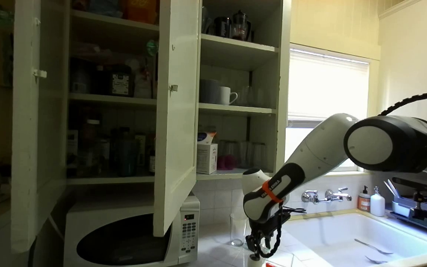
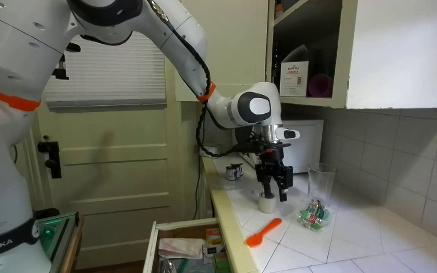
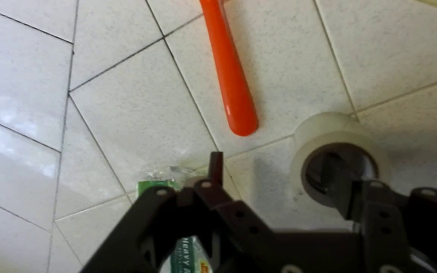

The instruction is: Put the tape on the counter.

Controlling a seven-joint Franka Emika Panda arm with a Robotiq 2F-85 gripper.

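A roll of whitish tape (image 2: 267, 204) stands with its hole facing up and appears to rest on the pale tiled counter (image 2: 359, 242). It also shows in the wrist view (image 3: 323, 123), and its top shows at the bottom of an exterior view (image 1: 255, 262). My gripper (image 2: 275, 197) is open, pointing down over the roll. In the wrist view, the right finger of the gripper (image 3: 274, 167) reaches into the roll's hole, and the left finger is outside, apart from the roll. Whether the inner finger touches the hole's wall I cannot tell.
An orange spoon (image 2: 264, 232) lies near the roll. A clear plastic bag with green print (image 2: 314, 217) and a tall glass (image 2: 321, 182) stand close by. A small grey-black object (image 2: 234, 172), a microwave (image 1: 189, 252), an open drawer (image 2: 182, 226) and an open cupboard door (image 1: 178, 111) are around.
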